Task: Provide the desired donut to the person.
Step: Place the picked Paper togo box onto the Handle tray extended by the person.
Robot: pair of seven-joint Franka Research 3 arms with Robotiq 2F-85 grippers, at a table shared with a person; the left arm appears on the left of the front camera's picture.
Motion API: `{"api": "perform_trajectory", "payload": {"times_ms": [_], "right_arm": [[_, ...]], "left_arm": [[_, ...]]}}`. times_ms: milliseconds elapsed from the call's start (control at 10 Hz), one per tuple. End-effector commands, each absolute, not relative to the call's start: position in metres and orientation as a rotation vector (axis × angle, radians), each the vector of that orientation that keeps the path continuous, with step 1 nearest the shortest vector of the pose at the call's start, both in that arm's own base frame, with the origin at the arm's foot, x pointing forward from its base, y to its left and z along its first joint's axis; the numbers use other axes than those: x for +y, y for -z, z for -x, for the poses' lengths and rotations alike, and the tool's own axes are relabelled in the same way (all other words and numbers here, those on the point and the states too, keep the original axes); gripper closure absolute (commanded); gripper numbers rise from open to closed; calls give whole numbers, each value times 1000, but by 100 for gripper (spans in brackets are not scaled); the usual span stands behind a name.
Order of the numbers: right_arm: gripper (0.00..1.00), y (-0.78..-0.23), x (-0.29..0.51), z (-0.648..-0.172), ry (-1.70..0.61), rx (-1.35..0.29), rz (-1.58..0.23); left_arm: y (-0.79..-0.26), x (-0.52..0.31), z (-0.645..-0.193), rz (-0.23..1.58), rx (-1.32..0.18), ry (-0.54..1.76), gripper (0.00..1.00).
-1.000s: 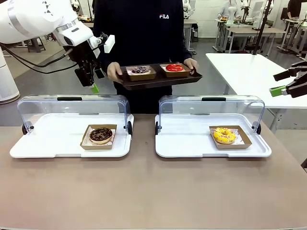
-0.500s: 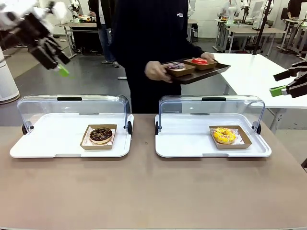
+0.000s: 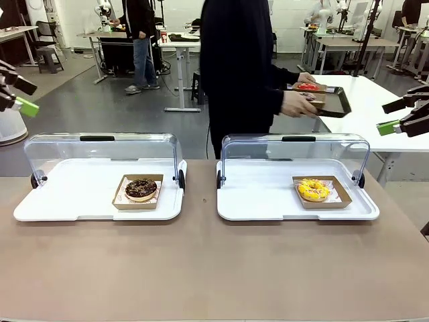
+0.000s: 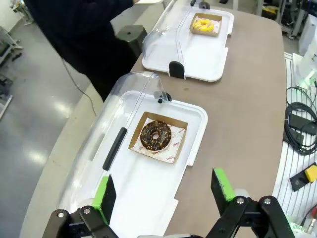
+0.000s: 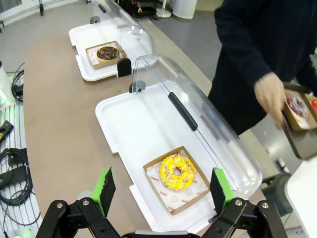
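Meanwhile, the left pincer (image 3: 15, 94) is pulling back to the far left edge, released, while the person (image 3: 241, 67) is carrying the dark tray (image 3: 335, 100) off toward the released right pincer (image 3: 401, 115), the chocolate donut (image 3: 141, 188) and yellow donut (image 3: 313, 189) lying below them on the tabletop (image 3: 201, 268).

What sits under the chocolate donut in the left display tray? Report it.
The chocolate sprinkled donut lies on white printed paper inside a shallow brown cardboard tray, which rests on the white display tray. The paper's middle is covered by the donut.
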State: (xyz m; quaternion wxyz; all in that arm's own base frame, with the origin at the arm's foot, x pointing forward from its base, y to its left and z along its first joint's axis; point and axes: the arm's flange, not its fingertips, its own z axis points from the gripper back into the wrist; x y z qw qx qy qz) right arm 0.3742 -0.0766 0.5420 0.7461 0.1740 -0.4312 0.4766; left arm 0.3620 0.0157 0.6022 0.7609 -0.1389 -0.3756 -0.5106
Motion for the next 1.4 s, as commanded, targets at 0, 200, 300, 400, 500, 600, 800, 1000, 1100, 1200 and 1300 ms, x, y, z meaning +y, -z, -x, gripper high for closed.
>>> {"api": "perform_trajectory", "payload": {"times_ms": [0, 200, 300, 400, 500, 600, 800, 1000, 1100, 1200, 1300], "right_arm": [[0, -540, -77, -373, -1060, -940, -381], [0, -540, -77, -373, -1060, -940, -381], [0, -540, -77, -373, -1060, -940, -381], [0, -540, -77, -373, -1060, -940, -381], [0, -540, -77, -373, -1060, -940, -381], [0, -540, -77, -373, -1060, -940, -381], [0, -540, -77, -373, -1060, -940, -381], [0, -540, -77, -373, -1060, -940, -381], [0, -540, -77, -373, -1060, -940, -381], [0, -540, -77, -373, -1060, -940, -381], [0, -540, -77, -373, -1060, -940, -381]], "left_arm": [[-591, 28, -344, 275, -866, 1125, 0], [-588, 47, -336, 268, -867, 1100, 0], [-587, 54, -334, 271, -854, 1091, 0], [-585, 59, -334, 259, -834, 1073, 0], [-585, 60, -334, 266, -831, 1069, 0], [-585, 61, -335, 265, -828, 1058, 0], [-586, 61, -337, 255, -840, 1056, 0], [-589, 63, -334, 238, -883, 1054, 0], [-591, 63, -333, 232, -899, 1058, 0], [-593, 63, -333, 227, -911, 1061, 0], [-594, 62, -334, 232, -911, 1079, 0]]}}
